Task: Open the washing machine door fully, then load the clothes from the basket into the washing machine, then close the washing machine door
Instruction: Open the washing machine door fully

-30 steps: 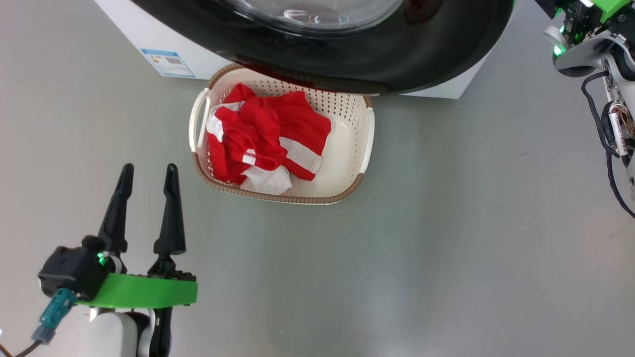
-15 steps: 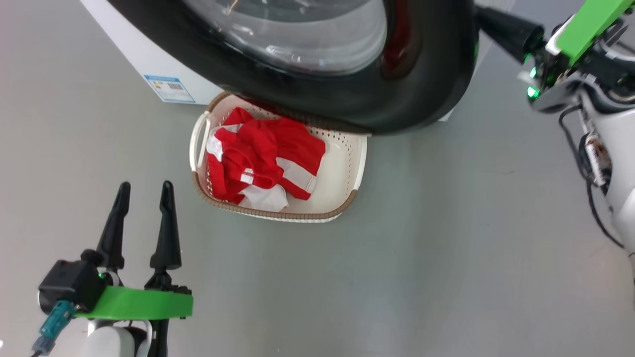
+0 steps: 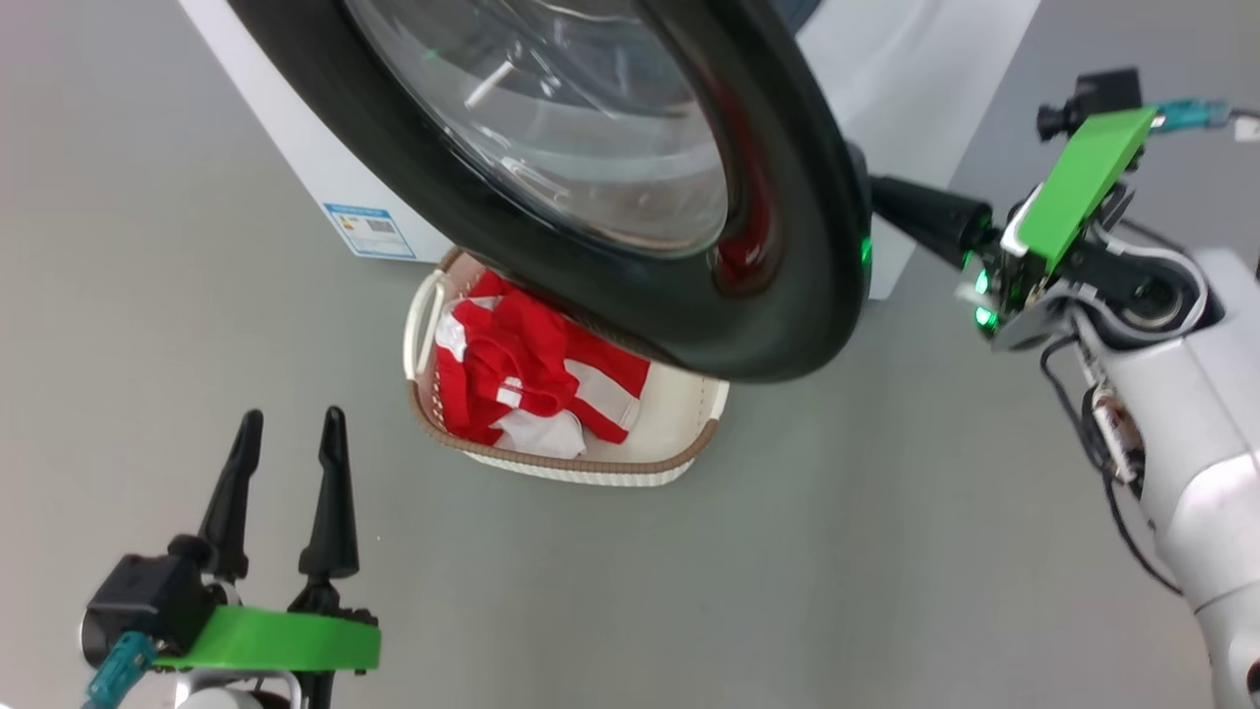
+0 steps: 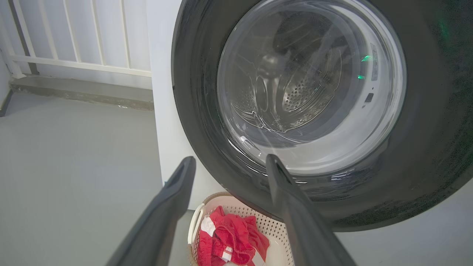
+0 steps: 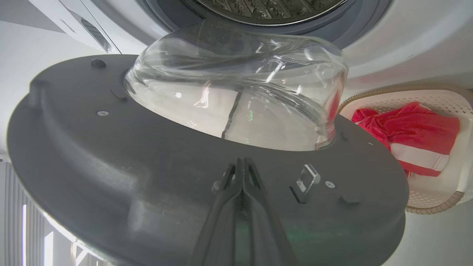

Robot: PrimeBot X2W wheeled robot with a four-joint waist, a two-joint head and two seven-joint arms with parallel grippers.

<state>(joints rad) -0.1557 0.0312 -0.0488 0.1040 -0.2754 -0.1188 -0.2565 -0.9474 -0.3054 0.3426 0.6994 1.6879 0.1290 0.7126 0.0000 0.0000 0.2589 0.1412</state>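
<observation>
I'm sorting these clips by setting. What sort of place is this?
Likely a laundry corner of a utility room or test space: a white front-loading washing machine on a bare grey floor, a basket of red clothes before it, a white railing beyond.

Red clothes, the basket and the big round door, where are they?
the clothes [image 3: 512,359], head view, red middle fold.
the basket [image 3: 677,414], head view, bare inside, right end.
the washing machine door [image 3: 551,148], head view, glass window.

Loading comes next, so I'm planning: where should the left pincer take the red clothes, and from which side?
Probably the raised middle fold of the clothes, from above on the near-left side of the basket: the washing machine door overhangs its far edge, and the left pincer hangs open there.
</observation>
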